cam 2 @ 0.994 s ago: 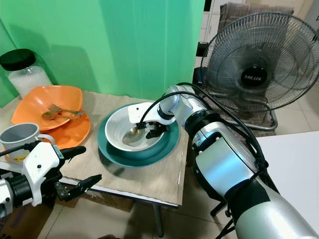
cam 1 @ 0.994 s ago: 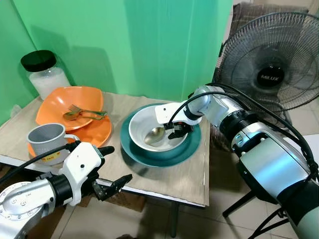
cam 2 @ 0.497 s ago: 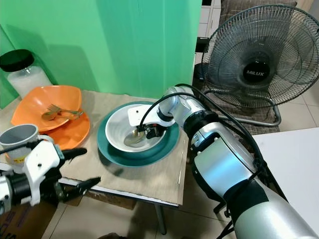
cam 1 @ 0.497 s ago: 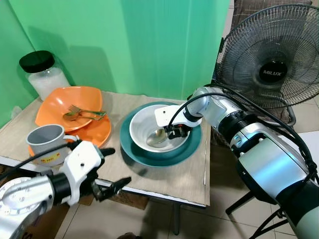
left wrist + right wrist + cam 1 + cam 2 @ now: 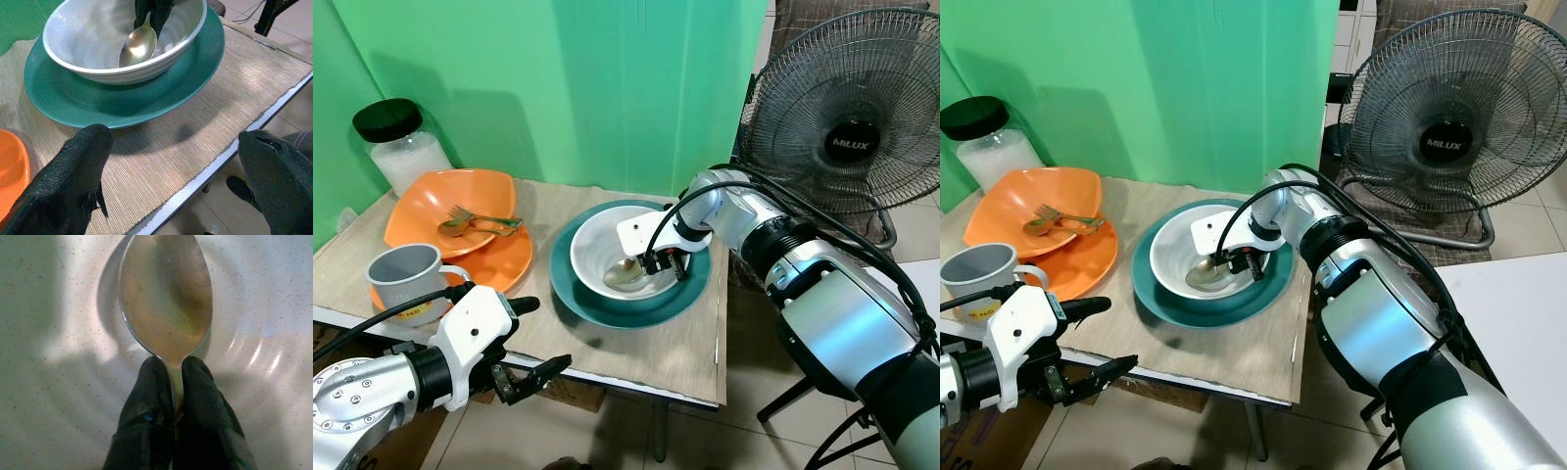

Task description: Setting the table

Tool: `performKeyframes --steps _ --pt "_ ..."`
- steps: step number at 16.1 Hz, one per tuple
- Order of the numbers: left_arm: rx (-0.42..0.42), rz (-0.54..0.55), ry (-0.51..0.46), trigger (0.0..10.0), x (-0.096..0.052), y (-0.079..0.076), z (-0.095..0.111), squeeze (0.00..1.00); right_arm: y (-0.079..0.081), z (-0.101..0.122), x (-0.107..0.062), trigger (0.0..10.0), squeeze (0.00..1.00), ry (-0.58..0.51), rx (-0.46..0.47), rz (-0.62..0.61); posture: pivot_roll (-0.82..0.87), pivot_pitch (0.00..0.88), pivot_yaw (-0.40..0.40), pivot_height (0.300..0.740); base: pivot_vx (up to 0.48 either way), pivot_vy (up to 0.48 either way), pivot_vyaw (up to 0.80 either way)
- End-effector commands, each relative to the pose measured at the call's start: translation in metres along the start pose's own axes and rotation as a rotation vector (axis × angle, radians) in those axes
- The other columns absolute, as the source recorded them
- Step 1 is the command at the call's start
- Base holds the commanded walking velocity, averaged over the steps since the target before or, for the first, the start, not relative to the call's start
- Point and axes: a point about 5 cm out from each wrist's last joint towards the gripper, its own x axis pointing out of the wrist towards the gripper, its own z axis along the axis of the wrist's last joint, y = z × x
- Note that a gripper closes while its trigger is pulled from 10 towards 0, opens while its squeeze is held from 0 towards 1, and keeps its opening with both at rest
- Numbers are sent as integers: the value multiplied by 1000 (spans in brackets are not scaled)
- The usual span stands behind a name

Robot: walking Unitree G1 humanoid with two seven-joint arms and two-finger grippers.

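At the lower left of the frame, nearest the camera, the left gripper (image 5: pixel 530 340) hovers just off the front edge of the table (image 5: pixel 636 357), its two black fingers spread wide with nothing between them. Just behind it, on the table's left side, a grey mug (image 5: pixel 403 281) stands upright. At the centre of the frame a white bowl (image 5: pixel 594 257) sits on a teal plate (image 5: pixel 576 299). The right gripper (image 5: pixel 664 261) reaches into the bowl from the right, its fingers pressed together on the neck of a metal spoon (image 5: pixel 166 293), whose scoop rests on the bowl's inner surface. Further back on the left, an orange bowl (image 5: pixel 431 199) holding a fork (image 5: pixel 475 222) sits on an orange plate (image 5: pixel 504 260). Behind that, at the upper left, stands a black-lidded jar (image 5: pixel 399 143) of white grains. A floor fan (image 5: pixel 847 117) stands at the upper right, beyond the table.
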Motion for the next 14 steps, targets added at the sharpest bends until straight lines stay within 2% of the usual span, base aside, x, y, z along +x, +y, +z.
performKeyframes --steps 1,7,11,14 --pt "15 0 0 10000 0 0 3 0 -5 7 -5 0 0 -3 -29 0 -38 47 71 740 0 0 0" --pt "28 9 -3 10000 1 4 5 0 -5 12 -4 0 0 -33 -33 -8 -32 30 67 740 0 0 0" --pt "34 22 -9 10000 1 4 5 0 -11 18 -11 0 0 -127 2 -55 -23 7 58 740 0 0 0" --pt "41 37 -20 10000 1 7 8 0 -20 23 -25 0 0 -245 58 -109 -20 0 53 740 0 0 0"
